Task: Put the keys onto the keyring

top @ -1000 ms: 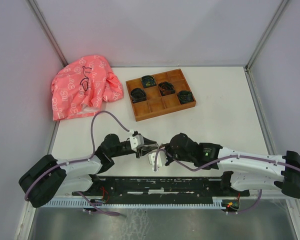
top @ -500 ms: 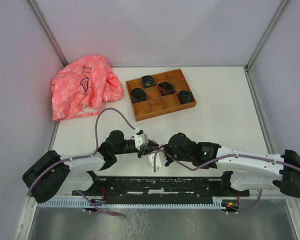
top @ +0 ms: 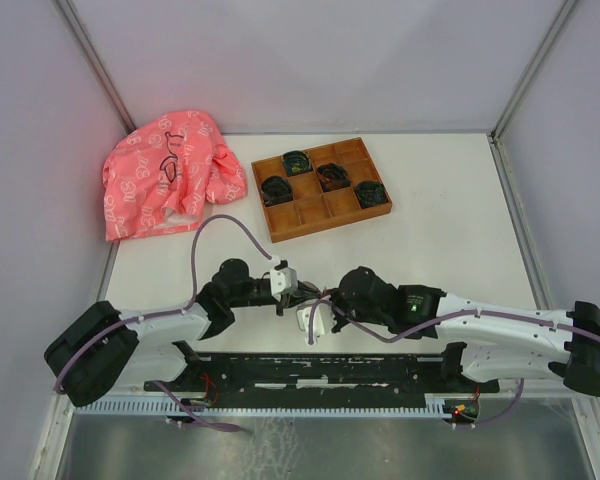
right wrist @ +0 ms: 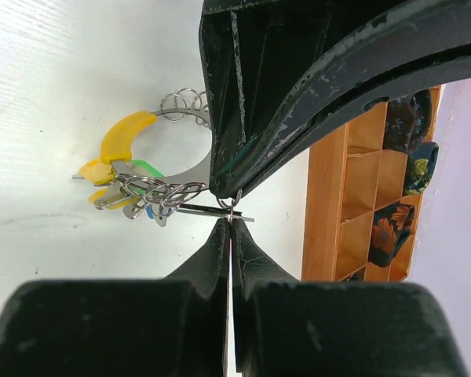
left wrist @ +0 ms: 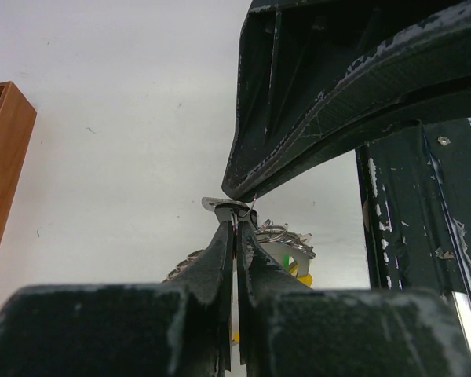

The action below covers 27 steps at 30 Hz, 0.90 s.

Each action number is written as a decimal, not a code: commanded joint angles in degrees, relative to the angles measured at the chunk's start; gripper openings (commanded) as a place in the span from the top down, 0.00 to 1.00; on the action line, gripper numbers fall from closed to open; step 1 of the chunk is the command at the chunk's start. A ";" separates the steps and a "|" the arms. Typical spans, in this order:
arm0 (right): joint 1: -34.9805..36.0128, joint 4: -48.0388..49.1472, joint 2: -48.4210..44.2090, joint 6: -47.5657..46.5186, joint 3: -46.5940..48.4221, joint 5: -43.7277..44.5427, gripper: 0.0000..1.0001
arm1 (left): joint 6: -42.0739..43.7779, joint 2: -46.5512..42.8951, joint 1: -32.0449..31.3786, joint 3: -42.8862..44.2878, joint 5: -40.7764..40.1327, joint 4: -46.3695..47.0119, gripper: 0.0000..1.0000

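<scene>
The job is looking part done, as I judge it. The keyring is held up above the table just in front of my arm bases, between my two pincers, with its yellow tag and green tag on it. A bunch of small rings is hanging at its lower end, and a speck of the blue key is showing among them. I am not able to tell whether that key is truly threaded on, and I am not finding the black key at all, so threading is likely what is left.

My left pincer is closing almost fully, its tips pinching a thin metal piece that is running out of that bunch. My right pincer is coming in from the other side, likewise nearly closed, and is nipping the same piece at the same spot, so the two sets of tips are meeting nose to nose
</scene>
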 commanded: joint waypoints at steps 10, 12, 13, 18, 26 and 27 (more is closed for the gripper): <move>-0.11 2.92 1.56 3.19 -2.66 -0.37 0.99 | -3.13 -4.71 0.72 -2.49 0.32 9.61 0.97; -0.13 4.39 1.90 3.38 -3.28 -1.03 0.99 | -3.60 -4.77 0.80 -2.80 0.44 10.52 0.97; -0.13 4.98 2.11 3.54 -3.34 -1.30 0.99 | -3.83 -4.84 0.80 -2.82 0.60 10.95 0.97; -0.13 9.38 2.89 3.96 -4.15 -2.44 0.99 | -4.45 -4.74 0.87 -3.09 1.27 12.22 0.97; -0.30 12.89 4.08 5.05 -4.27 -1.49 0.99 | -3.31 -4.64 0.91 -3.22 -0.60 11.18 0.97; -0.30 12.55 3.55 5.32 -4.27 -1.14 0.96 | -2.99 -4.71 0.92 -3.26 -1.51 10.81 0.97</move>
